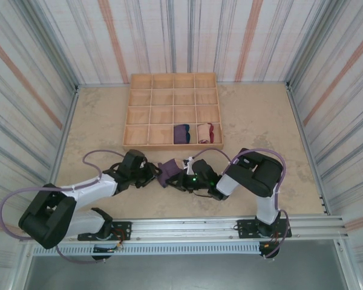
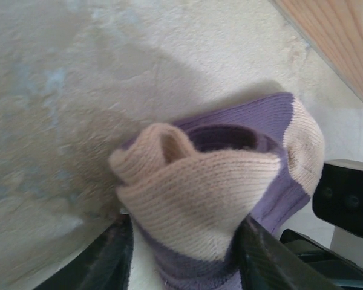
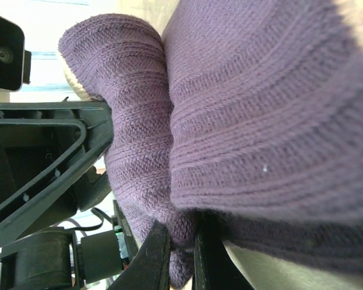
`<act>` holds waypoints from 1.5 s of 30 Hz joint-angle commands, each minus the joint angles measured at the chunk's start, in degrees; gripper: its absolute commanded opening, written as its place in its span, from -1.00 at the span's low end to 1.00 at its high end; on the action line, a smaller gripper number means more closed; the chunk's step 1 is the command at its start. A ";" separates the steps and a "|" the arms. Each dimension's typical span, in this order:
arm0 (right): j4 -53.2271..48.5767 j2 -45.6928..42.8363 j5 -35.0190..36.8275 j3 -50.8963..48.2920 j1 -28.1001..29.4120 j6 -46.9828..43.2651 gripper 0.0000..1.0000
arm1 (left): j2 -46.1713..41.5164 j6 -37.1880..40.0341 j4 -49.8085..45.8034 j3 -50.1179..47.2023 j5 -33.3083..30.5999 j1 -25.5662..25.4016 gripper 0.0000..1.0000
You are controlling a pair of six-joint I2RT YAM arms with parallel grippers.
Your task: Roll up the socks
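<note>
A dark purple sock with a tan toe [image 1: 167, 173] lies bunched on the table between my two grippers. In the left wrist view its tan toe is folded over the purple body [image 2: 212, 181]. My left gripper [image 2: 184, 241] straddles it: the right finger presses the fabric and a thin gap shows at the left finger. My right gripper [image 3: 180, 241] is shut on a fold of the purple fabric [image 3: 260, 121]. From above, the left gripper [image 1: 152, 172] and the right gripper [image 1: 180, 176] meet at the sock. Two more socks sit in the tray, a purple and teal one [image 1: 181, 133] and a cream and maroon one [image 1: 204, 132].
A wooden tray [image 1: 172, 90] with several compartments stands just beyond the grippers, and its corner shows in the left wrist view [image 2: 345, 42]. Striped walls enclose the tan table [image 1: 260, 121]. The right gripper's black body [image 2: 345, 196] is close beside the sock.
</note>
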 commanded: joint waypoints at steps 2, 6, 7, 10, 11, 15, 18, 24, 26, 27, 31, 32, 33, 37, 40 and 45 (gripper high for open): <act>-21.32 4.93 2.94 -6.15 -0.56 1.49 -1.00 | 2.43 0.88 0.60 1.60 -3.57 -0.21 -0.30; -22.87 2.47 3.26 -5.80 -0.69 -2.37 -0.82 | 4.33 1.74 0.17 2.15 -2.96 -0.16 -0.67; -24.17 1.39 3.51 -5.39 -0.61 -3.60 -0.74 | 4.73 1.74 0.01 2.20 -2.74 -0.22 -0.75; -29.86 -3.27 4.80 -4.17 -0.43 -8.39 -0.52 | 4.51 1.66 -2.75 2.50 -2.60 -0.32 -0.84; -33.14 -5.34 5.48 -3.37 -0.24 -11.15 -0.47 | 4.05 1.49 -4.70 2.80 -3.00 -0.47 -0.85; -49.23 -14.04 11.65 2.39 2.63 -19.71 -0.19 | 1.72 1.75 -9.93 2.91 -3.78 -0.45 -0.86; -59.91 -19.11 18.11 7.44 5.82 -25.56 0.05 | -0.61 1.10 -13.80 2.69 -4.25 -0.58 -0.86; -72.64 -23.70 34.72 16.75 14.01 -34.48 0.28 | -6.19 -2.12 -19.52 0.81 -4.38 -0.57 -0.84; -74.22 -23.51 40.10 19.35 17.30 -37.67 0.34 | -7.94 -2.77 -21.34 0.41 -4.30 -0.57 -0.83; -74.56 -23.11 42.53 20.70 18.98 -39.52 0.37 | -8.83 -2.98 -22.35 0.34 -4.24 -0.57 -0.82; -73.55 -20.04 49.46 25.06 24.20 -45.54 0.44 | -11.24 -3.95 -23.57 -1.02 -3.32 -0.53 -0.82; -73.03 -19.23 50.38 26.01 25.09 -46.66 0.44 | -11.60 -4.24 -23.49 -1.33 -3.17 -0.54 -0.82; -72.55 -18.08 51.48 27.04 26.09 -48.02 0.44 | -11.95 -4.40 -23.48 -1.83 -2.91 -0.57 -0.82; -71.92 -12.18 55.95 31.84 29.01 -51.23 0.43 | -13.10 -4.85 -23.40 -3.06 -2.45 -0.66 -0.82; -72.25 -7.17 58.85 35.17 30.63 -52.55 0.41 | -13.85 -5.12 -23.65 -3.50 -2.54 -0.68 -0.82; -73.92 -1.44 62.97 39.18 31.33 -51.54 0.37 | -14.12 -4.69 -24.44 -3.29 -2.29 -0.67 -0.82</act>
